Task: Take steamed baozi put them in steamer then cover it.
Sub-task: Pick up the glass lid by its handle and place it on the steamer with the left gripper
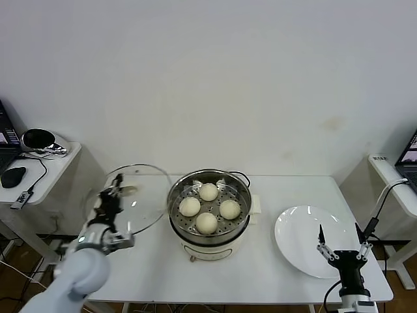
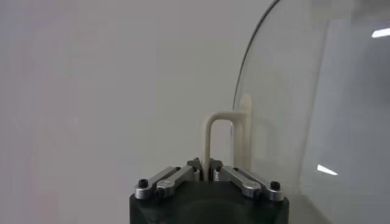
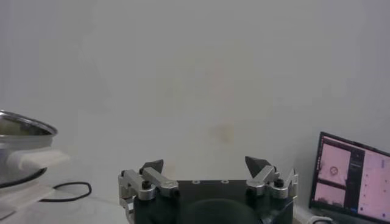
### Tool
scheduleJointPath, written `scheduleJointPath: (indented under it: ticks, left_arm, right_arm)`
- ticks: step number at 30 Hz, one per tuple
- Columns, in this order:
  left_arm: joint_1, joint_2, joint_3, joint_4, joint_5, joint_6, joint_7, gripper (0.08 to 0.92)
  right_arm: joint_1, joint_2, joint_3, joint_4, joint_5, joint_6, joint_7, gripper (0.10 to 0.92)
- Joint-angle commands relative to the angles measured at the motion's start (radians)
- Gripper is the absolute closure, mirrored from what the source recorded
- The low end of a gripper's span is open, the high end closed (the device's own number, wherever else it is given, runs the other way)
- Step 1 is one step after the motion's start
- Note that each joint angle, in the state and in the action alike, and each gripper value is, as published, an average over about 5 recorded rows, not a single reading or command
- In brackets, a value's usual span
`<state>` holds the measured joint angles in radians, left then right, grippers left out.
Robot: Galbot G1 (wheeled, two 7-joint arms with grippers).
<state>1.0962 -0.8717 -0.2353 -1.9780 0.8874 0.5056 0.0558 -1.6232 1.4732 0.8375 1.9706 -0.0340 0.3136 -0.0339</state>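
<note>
From the head camera I see my left claw (image 1: 112,195) holding the round clear glass lid (image 1: 133,199) up, left of the shiny steel steamer pot (image 1: 210,207), four cream-white buns (image 1: 208,223) inside. Left wrist: claw clamped tight on the lid's cream handle (image 2: 220,143). Right wrist: right claw (image 3: 206,164) spread wide, empty, over the white plate (image 1: 301,244) on the worktop (image 1: 153,264).
</note>
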Motion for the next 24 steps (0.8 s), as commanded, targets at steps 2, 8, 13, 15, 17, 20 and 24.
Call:
scheduleJointPath:
  ticks: [2, 8, 13, 15, 17, 20, 24]
  left_arm:
    - [-0.362, -0.183, 0.396, 0.073, 0.285, 0.18, 0.207, 0.849]
    - [-0.388, -0.277, 0.438, 0.144, 0.337, 0.18, 0.233, 0.849]
    - [-0.395, -0.314, 0.456, 0.173, 0.325, 0.167, 0.229, 0.849]
    - [-0.394, -0.32, 0.462, 0.174, 0.308, 0.161, 0.227, 0.849]
    - [-0.39, -0.322, 0.465, 0.174, 0.291, 0.158, 0.223, 0.849]
    - [-0.382, -0.322, 0.467, 0.172, 0.275, 0.154, 0.22, 0.849]
    - [-0.37, -0.319, 0.474, 0.167, 0.266, 0.148, 0.212, 0.849]
  right_arm:
    - [0.013, 0.027, -0.009, -0.034, -0.045, 0.011, 0.014, 0.203]
    - [0.014, 0.033, -0.017, -0.043, -0.05, 0.016, 0.016, 0.203]
    - [0.01, 0.035, -0.015, -0.044, -0.05, 0.02, 0.016, 0.203]
    - [0.01, 0.035, -0.016, -0.047, -0.049, 0.021, 0.016, 0.203]
    - [0.009, 0.035, -0.017, -0.049, -0.049, 0.023, 0.016, 0.203]
    - [0.009, 0.034, -0.017, -0.05, -0.048, 0.024, 0.016, 0.203]
    - [0.011, 0.033, -0.02, -0.053, -0.046, 0.027, 0.016, 0.203]
